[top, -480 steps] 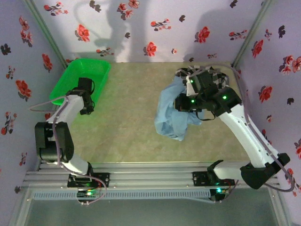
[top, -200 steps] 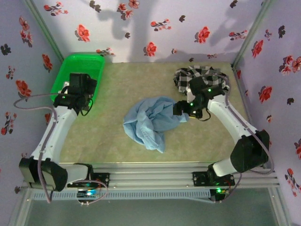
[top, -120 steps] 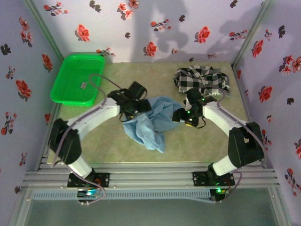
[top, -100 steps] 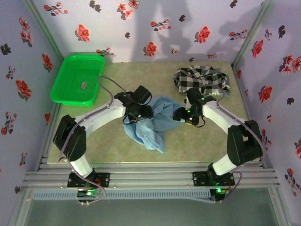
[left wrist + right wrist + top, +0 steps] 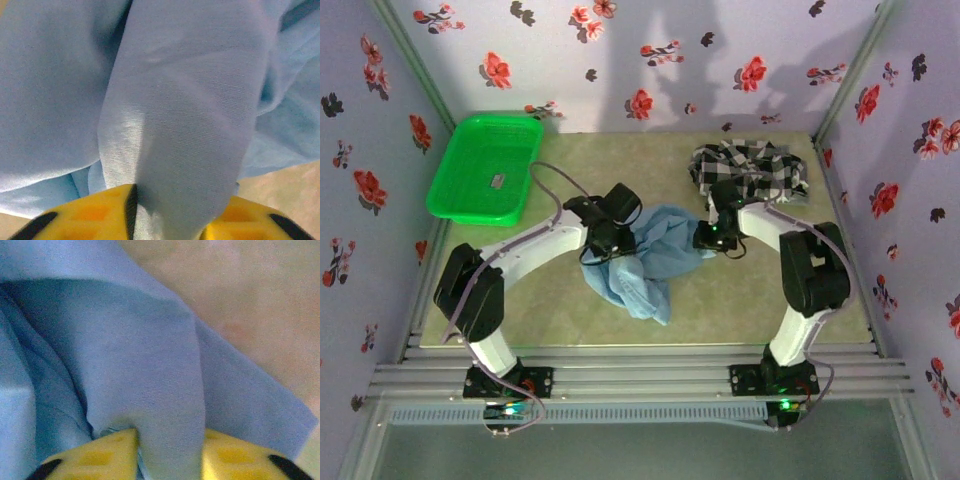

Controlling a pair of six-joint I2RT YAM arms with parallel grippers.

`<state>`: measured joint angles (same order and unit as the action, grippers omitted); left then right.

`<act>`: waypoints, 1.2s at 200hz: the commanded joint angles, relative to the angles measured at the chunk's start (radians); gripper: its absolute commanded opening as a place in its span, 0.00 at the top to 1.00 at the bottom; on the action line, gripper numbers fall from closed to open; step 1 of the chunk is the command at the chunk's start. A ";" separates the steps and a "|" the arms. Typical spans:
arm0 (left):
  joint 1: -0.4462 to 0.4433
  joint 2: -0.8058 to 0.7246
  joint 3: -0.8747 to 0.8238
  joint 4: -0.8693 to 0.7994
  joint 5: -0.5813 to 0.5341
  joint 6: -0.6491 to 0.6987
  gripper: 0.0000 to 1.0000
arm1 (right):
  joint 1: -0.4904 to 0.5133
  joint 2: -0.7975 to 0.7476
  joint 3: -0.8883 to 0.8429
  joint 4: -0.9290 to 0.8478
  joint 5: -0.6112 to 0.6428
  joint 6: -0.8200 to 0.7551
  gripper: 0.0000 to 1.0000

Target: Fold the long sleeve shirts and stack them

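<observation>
In the middle of the table (image 5: 570, 180) lies the bunched blue shirt (image 5: 645, 262), the left claw (image 5: 604, 243) pinching its left edge, the right claw (image 5: 712, 238) its right. The checked shirt (image 5: 750, 165) sits far right. A hard tug could slip a thin fold free.

This is a robotics lab's test booth, not a home. A left arm (image 5: 530, 245) and a right arm (image 5: 810, 275) are bolted to aluminium rails (image 5: 640, 372) at the front of a bench (image 5: 620, 165). Metal corner posts (image 5: 846, 85) and wall panels (image 5: 620, 50) covered in lilac with red flowers box it in.
</observation>
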<state>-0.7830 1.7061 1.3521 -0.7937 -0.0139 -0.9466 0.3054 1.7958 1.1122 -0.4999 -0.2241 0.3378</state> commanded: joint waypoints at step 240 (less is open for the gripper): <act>0.404 -0.115 1.113 -0.054 -0.142 0.769 1.00 | -0.154 -0.166 1.169 -0.136 0.002 0.140 1.00</act>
<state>-0.4053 1.5578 2.3939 -0.8711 -0.1673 -0.2901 0.2195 1.5459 2.1319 -0.6193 -0.2214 0.4126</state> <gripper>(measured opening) 0.050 0.066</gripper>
